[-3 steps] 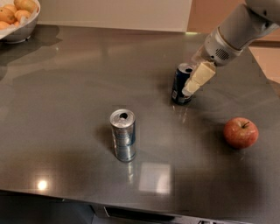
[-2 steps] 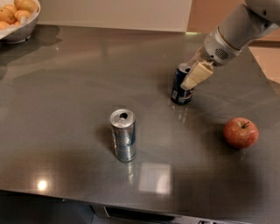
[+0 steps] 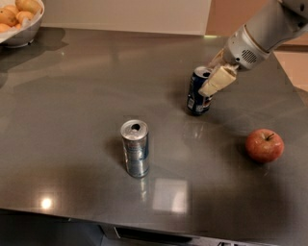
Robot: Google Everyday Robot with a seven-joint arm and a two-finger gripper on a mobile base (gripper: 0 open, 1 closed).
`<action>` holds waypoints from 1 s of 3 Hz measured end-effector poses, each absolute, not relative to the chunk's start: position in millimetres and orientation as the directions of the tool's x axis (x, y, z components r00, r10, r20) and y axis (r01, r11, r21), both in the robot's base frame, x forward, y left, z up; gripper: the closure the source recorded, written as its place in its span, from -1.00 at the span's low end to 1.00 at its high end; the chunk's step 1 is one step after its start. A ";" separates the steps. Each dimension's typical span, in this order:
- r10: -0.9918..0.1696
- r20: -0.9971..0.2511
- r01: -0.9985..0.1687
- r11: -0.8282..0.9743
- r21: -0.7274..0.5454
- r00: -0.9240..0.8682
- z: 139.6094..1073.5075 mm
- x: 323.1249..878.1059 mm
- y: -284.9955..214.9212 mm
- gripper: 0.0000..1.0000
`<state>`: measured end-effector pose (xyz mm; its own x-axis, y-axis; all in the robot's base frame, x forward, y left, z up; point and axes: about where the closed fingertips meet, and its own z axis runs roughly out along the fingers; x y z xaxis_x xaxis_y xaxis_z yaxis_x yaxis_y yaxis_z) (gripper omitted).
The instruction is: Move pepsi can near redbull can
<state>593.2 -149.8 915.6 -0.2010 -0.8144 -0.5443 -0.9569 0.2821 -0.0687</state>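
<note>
While fruit (image 3: 18, 10) fills bowl (image 3: 25, 37), tool (image 3: 214, 75) sits at pepsi can (image 3: 196, 100).

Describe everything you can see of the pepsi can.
The pepsi can is a dark blue metal drink can with white and red logo patches and a silver top. It stands on the grey table, right of centre, about upright. The gripper sits at its upper right side, covering part of the rim.

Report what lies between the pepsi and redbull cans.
In the camera view, only bare table lies between the pepsi can and the redbull can. The gripper is at the pepsi can's top.
</note>
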 end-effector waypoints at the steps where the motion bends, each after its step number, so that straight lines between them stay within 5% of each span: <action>1: -0.804 -0.575 -0.977 0.212 -0.031 -0.156 928.2 558.2 -137.9 1.00; 3: -0.792 -0.610 -0.998 0.052 -0.025 -0.026 941.1 487.0 -98.0 1.00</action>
